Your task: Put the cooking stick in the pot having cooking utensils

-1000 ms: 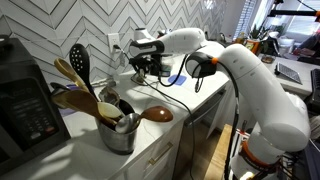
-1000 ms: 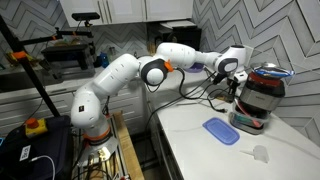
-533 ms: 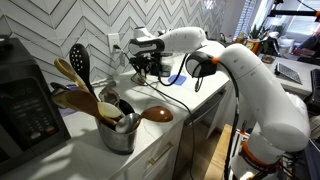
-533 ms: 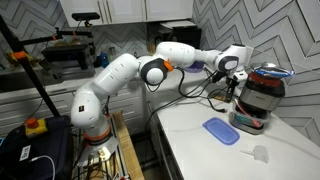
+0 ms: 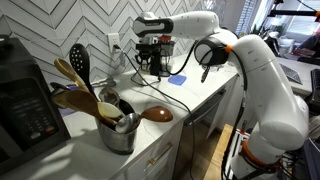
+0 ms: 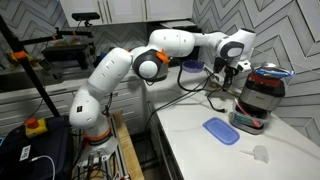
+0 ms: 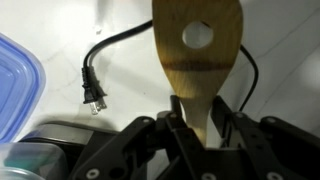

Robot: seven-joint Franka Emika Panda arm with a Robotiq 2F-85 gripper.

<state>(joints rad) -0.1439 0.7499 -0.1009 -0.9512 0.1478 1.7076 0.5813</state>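
In the wrist view my gripper (image 7: 200,108) is shut on the slim handle of the cooking stick (image 7: 197,45), a light tan wooden utensil whose broad head has a round hole. In an exterior view the gripper (image 5: 152,62) hangs above the far end of the white counter, well away from the pot (image 5: 118,137). The steel pot stands near the counter's front edge with wooden spoons and a black slotted spatula (image 5: 79,60) sticking out. In the other exterior view the gripper (image 6: 233,78) is above the counter and the pot is out of view.
A darker reddish-brown spoon (image 5: 155,114) sticks out of the pot. A black microwave (image 5: 25,100) stands to the left of it. A blue lid (image 6: 221,131) lies on the counter, a black cable with plug (image 7: 93,92) runs under the gripper, and a round appliance (image 6: 262,92) stands at the wall.
The arm has risen and the gripper has moved up from the counter, carrying the cooking stick. The pot and the other things have not moved.
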